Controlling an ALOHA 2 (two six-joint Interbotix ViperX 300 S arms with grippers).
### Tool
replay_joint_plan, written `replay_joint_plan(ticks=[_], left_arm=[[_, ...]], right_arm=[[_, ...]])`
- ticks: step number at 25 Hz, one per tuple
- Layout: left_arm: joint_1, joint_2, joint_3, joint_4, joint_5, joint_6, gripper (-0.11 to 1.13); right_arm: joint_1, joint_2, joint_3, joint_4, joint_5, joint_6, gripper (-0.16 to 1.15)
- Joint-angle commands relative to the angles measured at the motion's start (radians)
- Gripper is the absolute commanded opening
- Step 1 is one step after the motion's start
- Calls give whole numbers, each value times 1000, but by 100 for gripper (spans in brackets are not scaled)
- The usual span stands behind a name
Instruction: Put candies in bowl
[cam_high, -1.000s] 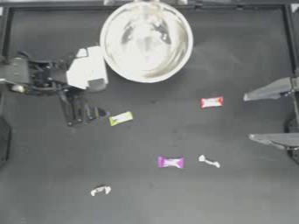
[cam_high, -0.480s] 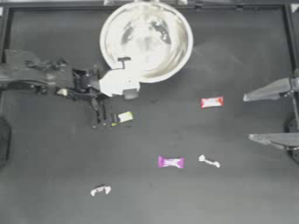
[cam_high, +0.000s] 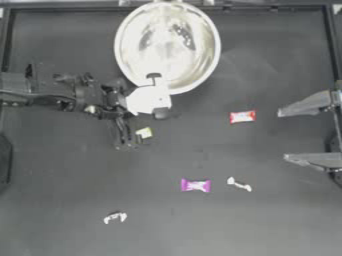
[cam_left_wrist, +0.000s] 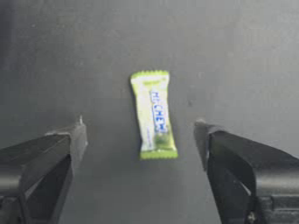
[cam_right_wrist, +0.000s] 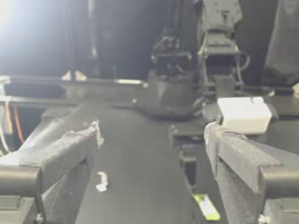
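On the table (cam_high: 60, 200) lie five candies; one bowl (cam_high: 167, 47) holds none. Left tool (cam_high: 132, 136) open astride the yellow-green candy (cam_high: 143, 132); right tool (cam_high: 294, 135) open, parked.

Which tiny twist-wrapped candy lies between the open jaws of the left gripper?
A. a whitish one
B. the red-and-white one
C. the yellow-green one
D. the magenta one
C: in the left wrist view the yellow-green wrapped candy lies flat on the dark table between the open jaws of the left gripper, touching neither; the top view shows that gripper just below the shiny silvery metal bowl.
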Motion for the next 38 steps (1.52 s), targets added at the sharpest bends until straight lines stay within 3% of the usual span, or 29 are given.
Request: replay_joint_plan(ticks=[1, 21, 25, 31, 38], left_arm=[[-8, -6, -35, 5, -5, 5, 102], [-8, 84, -48, 3, 3, 5, 98], [-8, 95, -60, 0, 26, 5, 77], [-9, 92, -75, 0, 69, 15, 22], [-37, 35, -95, -5, 72, 35, 21]], right_arm=[[2, 11, -9, 3, -8, 2, 100], [0, 0, -2, 3, -8, 2, 100], [0, 0, -2, 2, -8, 2, 100], [2, 0, -2, 3, -9, 2, 100], [0, 0, 2, 2, -8, 2, 100]])
